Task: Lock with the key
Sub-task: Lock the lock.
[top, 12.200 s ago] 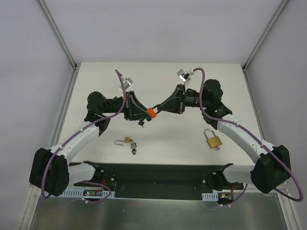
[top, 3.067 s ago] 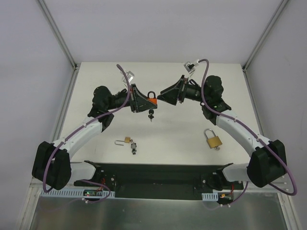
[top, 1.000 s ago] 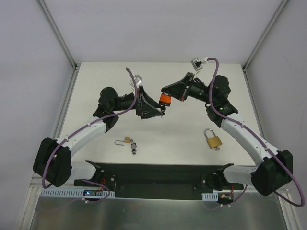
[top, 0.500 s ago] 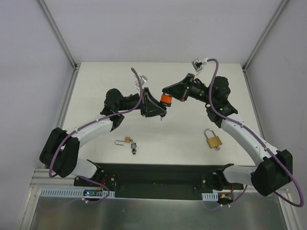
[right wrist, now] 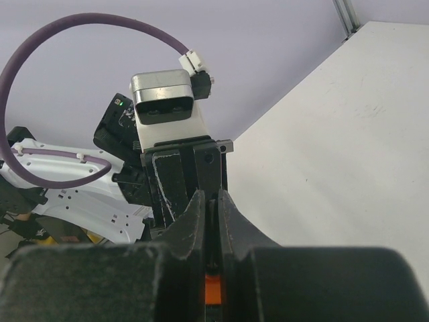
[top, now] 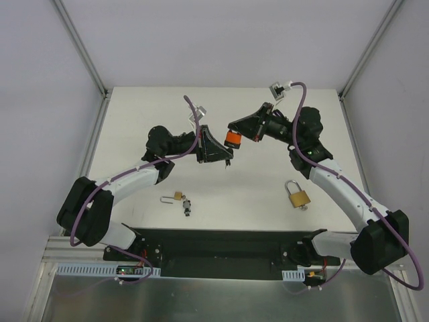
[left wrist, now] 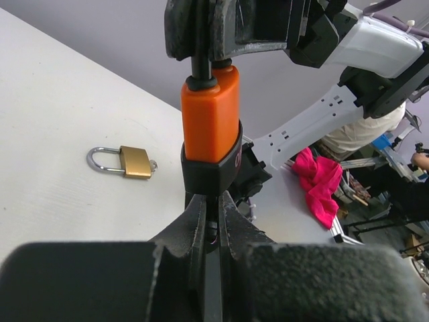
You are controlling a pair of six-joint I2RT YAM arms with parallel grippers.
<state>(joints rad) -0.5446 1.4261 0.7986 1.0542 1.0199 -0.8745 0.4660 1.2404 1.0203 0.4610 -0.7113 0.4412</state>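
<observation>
An orange padlock (top: 232, 139) with a black base hangs in mid-air over the table's middle. My right gripper (top: 238, 129) is shut on its dark shackle (left wrist: 201, 64) from above; a strip of the orange body (right wrist: 212, 290) shows between that gripper's (right wrist: 210, 198) jaws. My left gripper (top: 226, 156) sits directly under the lock. In the left wrist view it (left wrist: 212, 201) is shut on the dark key (left wrist: 212, 233), which sticks out of the lock's underside (left wrist: 211, 171). Most of the key is hidden by the jaws.
A large brass padlock (top: 298, 195) lies on the table at the right, also in the left wrist view (left wrist: 127, 162). A small brass padlock (top: 175, 196) and a bunch of keys (top: 187, 206) lie near the front left. A pink cloth (left wrist: 318, 184) lies off the table.
My left arm has moved right to the underside of the orange lock and its jaws have shut on the key. The right arm holds the lock a little higher and further right than before.
</observation>
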